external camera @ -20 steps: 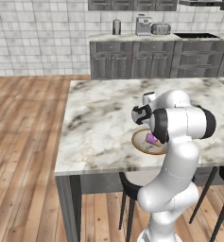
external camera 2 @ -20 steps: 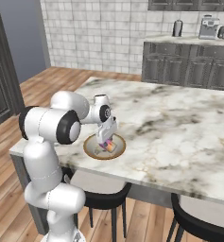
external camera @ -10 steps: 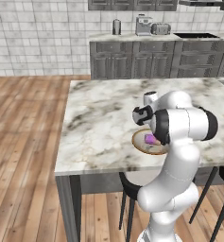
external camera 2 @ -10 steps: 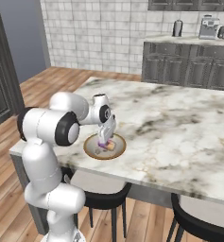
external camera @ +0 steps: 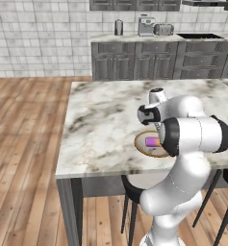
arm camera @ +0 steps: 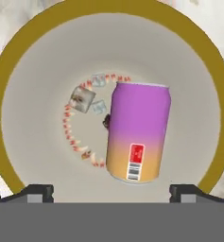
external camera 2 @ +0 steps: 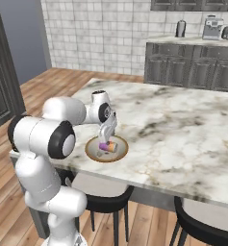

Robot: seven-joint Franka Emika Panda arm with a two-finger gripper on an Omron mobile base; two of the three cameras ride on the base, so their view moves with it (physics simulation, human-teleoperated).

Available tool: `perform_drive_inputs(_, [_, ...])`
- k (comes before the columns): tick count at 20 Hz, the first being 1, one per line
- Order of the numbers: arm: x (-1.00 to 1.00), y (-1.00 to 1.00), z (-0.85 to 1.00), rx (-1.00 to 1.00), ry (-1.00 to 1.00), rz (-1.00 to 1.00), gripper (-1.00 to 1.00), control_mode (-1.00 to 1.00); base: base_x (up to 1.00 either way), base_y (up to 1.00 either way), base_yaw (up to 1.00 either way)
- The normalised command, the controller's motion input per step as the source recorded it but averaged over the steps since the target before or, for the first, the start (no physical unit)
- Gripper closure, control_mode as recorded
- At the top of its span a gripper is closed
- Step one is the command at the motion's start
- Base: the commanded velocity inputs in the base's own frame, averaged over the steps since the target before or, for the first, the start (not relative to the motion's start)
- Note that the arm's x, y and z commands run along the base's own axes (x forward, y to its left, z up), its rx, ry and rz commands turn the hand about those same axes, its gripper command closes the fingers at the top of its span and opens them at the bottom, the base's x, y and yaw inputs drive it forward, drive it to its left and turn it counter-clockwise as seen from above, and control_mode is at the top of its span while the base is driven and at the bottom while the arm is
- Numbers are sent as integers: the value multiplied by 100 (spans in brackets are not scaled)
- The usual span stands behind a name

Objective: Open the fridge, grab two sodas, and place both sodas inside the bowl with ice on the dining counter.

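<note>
A purple-pink soda can [arm camera: 138,134] with a yellowish lower band lies on its side inside the bowl with ice [arm camera: 33,56], next to a few ice cubes [arm camera: 82,99]. The tan-rimmed bowl [external camera 2: 91,153] rests on the white marble dining counter [external camera 2: 183,125] near its front edge. My gripper [arm camera: 111,190] hovers just above the can with its jaws wide apart and nothing between them. From the right base view the gripper [external camera 2: 106,140] points down over the can [external camera 2: 109,146]. In the left base view my forearm partly covers the bowl [external camera: 140,144] and can [external camera: 152,141].
Dark stools [external camera 2: 101,199] stand under the counter's front edge. At the back runs a long counter on dark cabinets [external camera: 158,65] with small appliances [external camera: 145,25]. Wooden floor [external camera: 24,134] lies to the left of the island.
The jaws have spread from a partial grip to wide apart. The can has left the fingers and now lies flat in the bowl. The arm's elbow has moved back and down.
</note>
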Motion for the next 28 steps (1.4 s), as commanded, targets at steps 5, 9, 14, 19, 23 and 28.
perform_drive_inputs(5, [-36,11,57,2,-1,-2,-100,-100,0,0,0])
perform_drive_inputs(9, [-60,42,48,14,0,-12,-100,-100,0,0,0])
perform_drive_inputs(14, [-64,60,28,21,-5,-21,-100,-100,0,0,0])
perform_drive_inputs(19, [-68,72,15,23,-8,-26,-100,-100,0,0,0])
perform_drive_inputs(23, [-76,67,17,23,-5,-28,-100,-100,0,0,0])
perform_drive_inputs(28, [-89,43,42,20,0,-27,-100,-100,0,0,0])
